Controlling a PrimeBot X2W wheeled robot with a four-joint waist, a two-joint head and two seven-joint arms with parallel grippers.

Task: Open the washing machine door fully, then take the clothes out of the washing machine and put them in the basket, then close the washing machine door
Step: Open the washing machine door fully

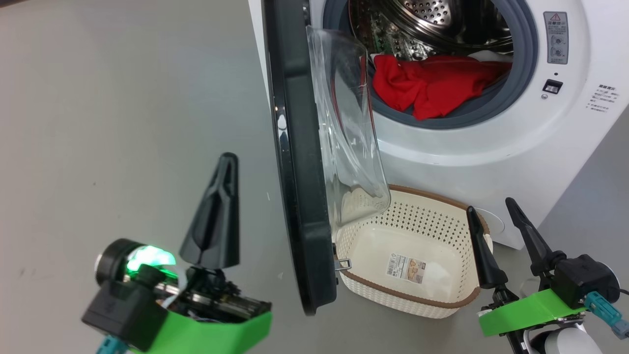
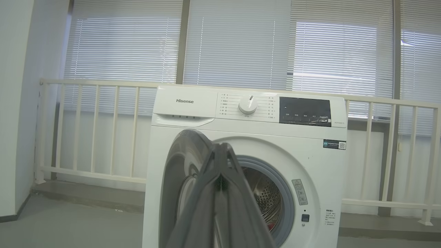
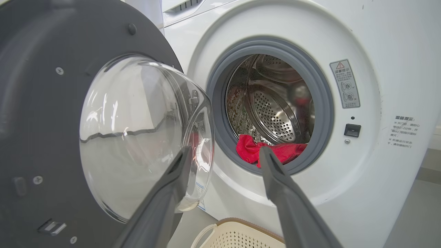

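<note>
The washing machine (image 1: 491,157) stands with its door (image 1: 300,172) swung out edge-on, the clear glass bowl facing the drum. Red clothes (image 1: 432,86) lie at the drum mouth over the gasket, with a bit of white cloth (image 1: 491,55) behind them. The cream basket (image 1: 408,295) sits on the floor below the opening and holds no clothes. My left gripper (image 1: 228,158) is shut on nothing, left of the door and apart from it. My right gripper (image 1: 491,206) stands open beside the basket's right end. In the right wrist view my right gripper (image 3: 225,150) points at the red clothes (image 3: 251,148).
Grey floor (image 1: 123,98) spreads to the left of the door. In the left wrist view a white railing (image 2: 96,131) and blinds stand behind the machine (image 2: 193,103). The basket's rim (image 3: 237,222) shows below the right fingers.
</note>
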